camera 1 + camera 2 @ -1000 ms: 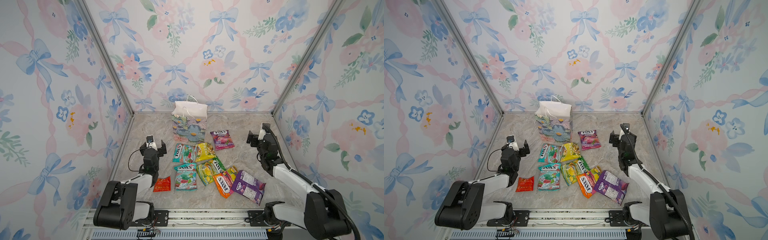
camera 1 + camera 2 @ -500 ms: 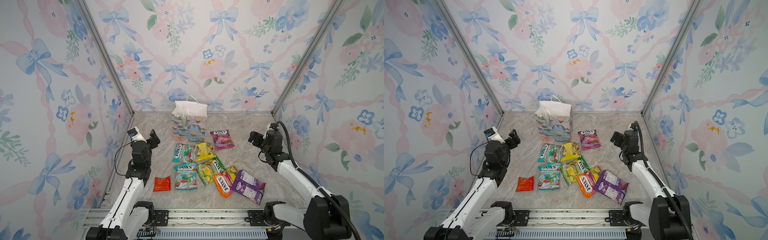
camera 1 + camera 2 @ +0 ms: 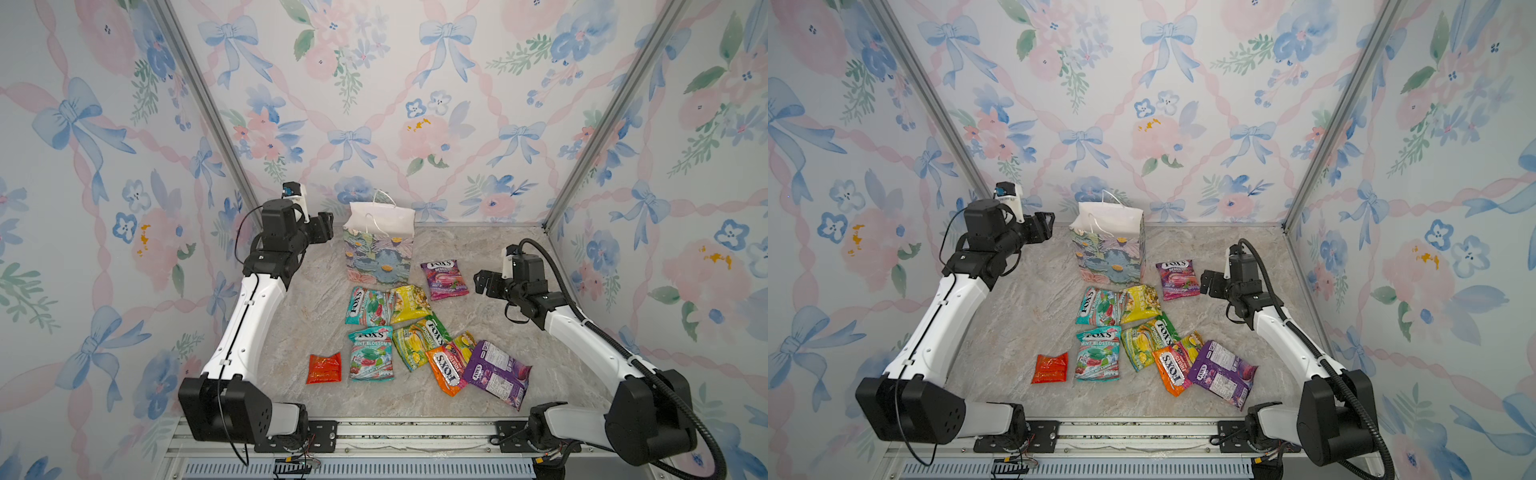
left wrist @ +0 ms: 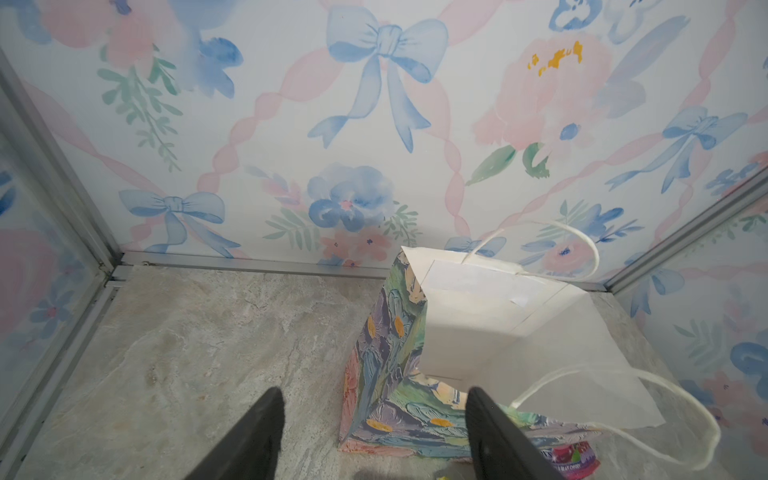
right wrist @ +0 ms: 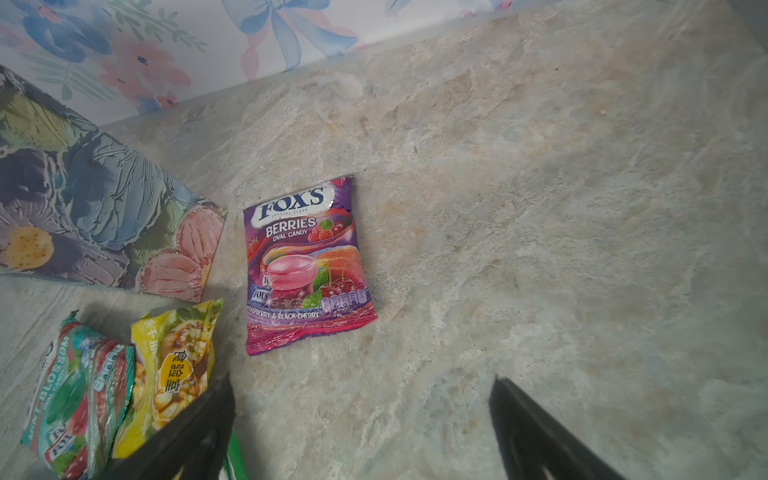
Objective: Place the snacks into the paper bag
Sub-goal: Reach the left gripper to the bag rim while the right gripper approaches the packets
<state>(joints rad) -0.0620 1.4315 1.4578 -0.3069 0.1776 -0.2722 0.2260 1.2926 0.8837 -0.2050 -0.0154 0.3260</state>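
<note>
At far left the left gripper [image 3: 325, 226] hung raised near the rim of the bag [image 3: 378, 257], apart from it, jaws spread and empty. In the left wrist view the bag's near corner showed between the fingers, with one cord handle [image 4: 582, 249] arching over the open mouth. The bag stood upright at the back of the table [image 3: 316, 299], and what showed of its white inside was bare. All the snacks lay flat in front of it. A red packet [image 3: 324, 368] sat alone at the left, then teal, yellow, green, orange and purple ones overlapped in a loose pile [image 3: 415, 332]. A berry packet [image 3: 444, 279] lay by itself just right of the bag. The right gripper [image 3: 481, 282] hovered just beyond that packet, jaws wide apart, holding nothing. I judged three risks. The bag looked light, so a nudge from the left fingers could tip or slide it, or a finger might snag a handle. The glossy berry packet lay flat, so the jaws might skid over it. Lifting one packet from the pile could drag its neighbours.
</note>
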